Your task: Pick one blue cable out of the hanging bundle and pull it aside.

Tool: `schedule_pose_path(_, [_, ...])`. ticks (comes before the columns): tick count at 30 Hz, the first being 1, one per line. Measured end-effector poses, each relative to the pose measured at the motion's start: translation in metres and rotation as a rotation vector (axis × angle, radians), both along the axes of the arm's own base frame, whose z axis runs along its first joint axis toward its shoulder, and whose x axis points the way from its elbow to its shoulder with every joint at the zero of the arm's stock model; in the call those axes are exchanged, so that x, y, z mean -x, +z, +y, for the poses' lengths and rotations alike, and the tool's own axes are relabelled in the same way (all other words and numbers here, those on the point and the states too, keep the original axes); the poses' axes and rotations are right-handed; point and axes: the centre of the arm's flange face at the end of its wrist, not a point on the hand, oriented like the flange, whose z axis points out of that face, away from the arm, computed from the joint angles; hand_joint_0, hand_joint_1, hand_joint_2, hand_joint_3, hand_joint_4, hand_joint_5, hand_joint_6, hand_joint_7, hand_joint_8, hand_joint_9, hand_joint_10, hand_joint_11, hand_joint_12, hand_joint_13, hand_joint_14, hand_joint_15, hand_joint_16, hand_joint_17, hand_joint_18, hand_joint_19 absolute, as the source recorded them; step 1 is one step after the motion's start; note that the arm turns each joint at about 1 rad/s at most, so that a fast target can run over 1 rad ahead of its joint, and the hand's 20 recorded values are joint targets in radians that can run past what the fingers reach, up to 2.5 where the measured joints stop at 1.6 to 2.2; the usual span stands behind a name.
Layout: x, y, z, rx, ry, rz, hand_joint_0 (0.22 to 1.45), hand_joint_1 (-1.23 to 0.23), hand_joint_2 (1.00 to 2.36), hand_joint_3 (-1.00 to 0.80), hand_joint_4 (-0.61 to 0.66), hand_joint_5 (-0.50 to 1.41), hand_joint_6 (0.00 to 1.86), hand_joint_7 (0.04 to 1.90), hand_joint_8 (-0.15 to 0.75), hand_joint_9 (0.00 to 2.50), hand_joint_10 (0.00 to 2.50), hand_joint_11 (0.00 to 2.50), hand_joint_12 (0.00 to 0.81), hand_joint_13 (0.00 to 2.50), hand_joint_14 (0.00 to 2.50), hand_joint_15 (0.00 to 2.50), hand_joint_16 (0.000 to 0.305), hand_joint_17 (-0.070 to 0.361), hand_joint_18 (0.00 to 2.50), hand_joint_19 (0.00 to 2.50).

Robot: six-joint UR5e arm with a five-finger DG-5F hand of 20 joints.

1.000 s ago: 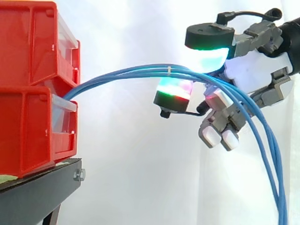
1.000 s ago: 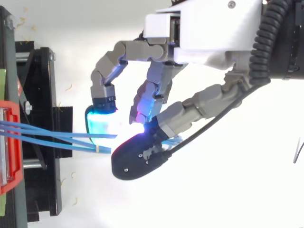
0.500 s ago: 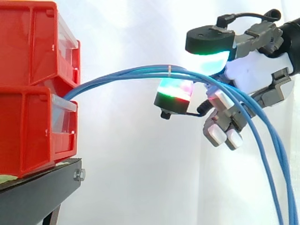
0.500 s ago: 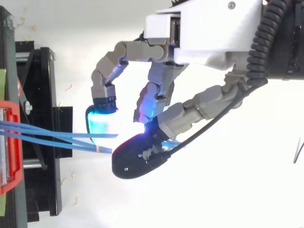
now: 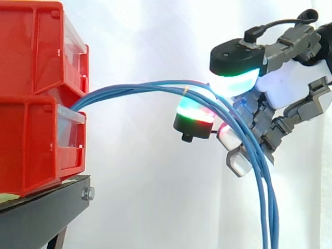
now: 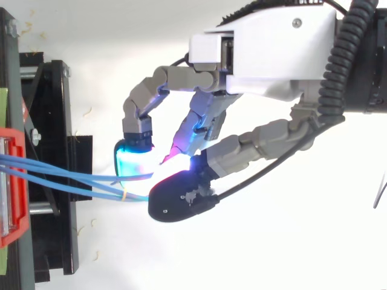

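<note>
A bundle of blue cables comes out between the stacked red bins, arches to the right and drops steeply off the bottom edge. A small pale tie binds it near the top of the arch. My hand comes in from the right with its fingers curled round the bundle. A cyan-green glowing pad lies above the cables and a green-red pad below, pinching them. From above, the cables run from the bin under the hand's dark pad; how many are pinched is hidden.
The bins rest on a black stand at the left, seen from above as a dark frame. A white curtain hangs behind everything. Open space lies below and right of the hand.
The hand has tilted and shifted slightly while holding the bundle. The cables' hanging part has swung left, from a slant off the right edge to a steep drop, and the tie has sunk a little.
</note>
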Motion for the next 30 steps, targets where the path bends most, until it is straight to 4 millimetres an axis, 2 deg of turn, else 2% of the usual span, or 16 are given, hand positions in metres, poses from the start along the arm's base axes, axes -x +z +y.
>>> schedule_pose_path(4, [-0.0001, -0.0001, 0.0011, 0.001, 0.001, 0.001, 0.54, -0.76, 1.19, -0.23, -0.10, 0.03, 0.79, 0.95, 0.215, 1.07, 0.00, 0.04, 0.407, 0.76, 0.01, 0.38, 0.062, 0.139, 0.70, 0.55])
schedule_pose_path(6, [0.0000, -0.0001, 0.0011, 0.001, 0.001, 0.001, 0.57, -0.78, 1.06, -0.20, -0.10, 0.02, 0.80, 0.95, 0.216, 1.08, 0.00, 0.07, 0.405, 0.76, 0.01, 0.38, 0.061, 0.138, 0.69, 0.56])
schedule_pose_path(8, [0.0000, -0.0002, 0.0014, 0.001, 0.001, 0.001, 0.58, -0.78, 1.00, -0.20, -0.10, 0.02, 0.80, 0.94, 0.216, 1.09, 0.00, 0.10, 0.405, 0.76, 0.01, 0.39, 0.061, 0.137, 0.69, 0.55])
schedule_pose_path(18, [0.0004, -0.0005, 0.0016, 0.000, 0.001, 0.004, 0.51, -0.70, 1.00, -0.46, -0.09, -0.01, 0.83, 0.91, 0.178, 1.08, 0.01, 0.17, 0.348, 0.70, 0.02, 0.43, 0.048, 0.109, 0.59, 0.63])
schedule_pose_path(25, [0.0004, -0.0007, 0.0019, 0.000, 0.003, 0.005, 0.49, -0.68, 1.00, -0.50, -0.08, 0.00, 0.83, 0.90, 0.190, 1.10, 0.01, 0.17, 0.356, 0.71, 0.02, 0.43, 0.050, 0.113, 0.61, 0.63])
schedule_pose_path(30, [0.0004, -0.0006, 0.0020, 0.000, 0.003, 0.005, 0.47, -0.68, 1.00, -0.50, -0.12, 0.02, 0.79, 0.91, 0.181, 1.17, 0.01, 0.15, 0.350, 0.77, 0.02, 0.42, 0.051, 0.114, 0.67, 0.62])
